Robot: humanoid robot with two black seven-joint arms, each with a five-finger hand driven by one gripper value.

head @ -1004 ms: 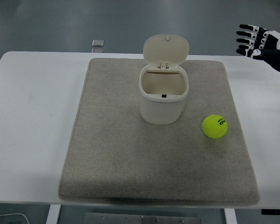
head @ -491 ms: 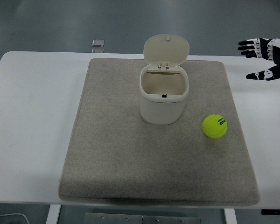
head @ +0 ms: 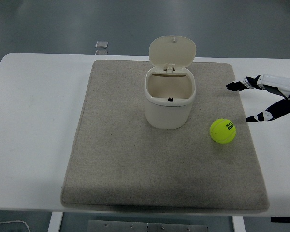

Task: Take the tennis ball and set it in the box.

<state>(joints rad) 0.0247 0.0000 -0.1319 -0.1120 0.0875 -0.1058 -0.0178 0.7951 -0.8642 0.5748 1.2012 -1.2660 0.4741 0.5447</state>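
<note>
A yellow-green tennis ball (head: pixel 223 131) lies on the grey mat (head: pixel 121 159), right of the box. The box (head: pixel 169 99) is a cream bin that stands upright at the mat's middle back, its hinged lid (head: pixel 172 50) flipped up and its inside showing empty. My right hand (head: pixel 244 101) comes in from the right edge, fingers spread open and holding nothing, thumb below the other fingers. It is to the upper right of the ball, a little apart from it. The left arm is out of view.
The mat lies on a white table (head: pixel 34 121). A small grey square object (head: pixel 101 45) lies near the table's far edge, behind the mat's left corner.
My right hand has come down and to the left from the far right corner toward the ball, turning so the fingers point left. Ball and box have not moved.
</note>
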